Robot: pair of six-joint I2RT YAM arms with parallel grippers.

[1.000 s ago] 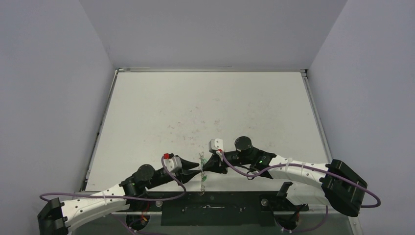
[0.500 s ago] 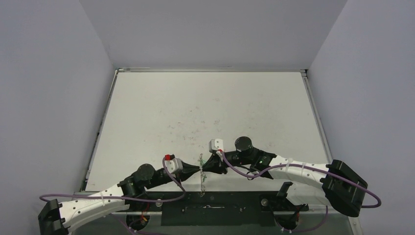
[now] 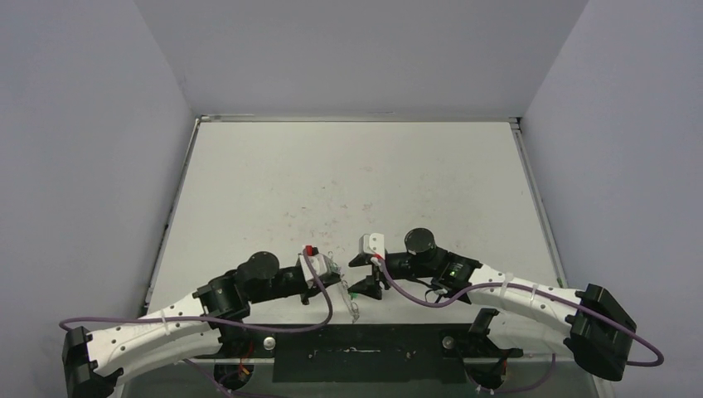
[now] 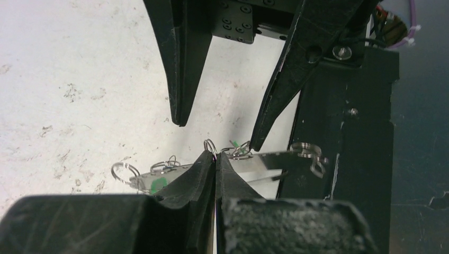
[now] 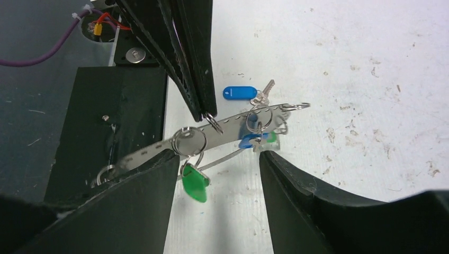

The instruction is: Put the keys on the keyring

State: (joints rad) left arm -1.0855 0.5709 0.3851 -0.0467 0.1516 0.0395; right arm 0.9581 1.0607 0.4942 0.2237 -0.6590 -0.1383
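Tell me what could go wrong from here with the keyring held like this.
1. The left gripper pinches only one small ring on the keyring, and the right gripper stands open, so the keyring could slip or swing.
2. A green key tag dangles between the right gripper's fingers; closing might catch it instead of the keyring.
3. The keyring hangs partly over the black base plate; a drop could land there.

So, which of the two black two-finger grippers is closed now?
The left gripper, fingertips pinched on a small ring of the silvery metal keyring; the right gripper stands open.
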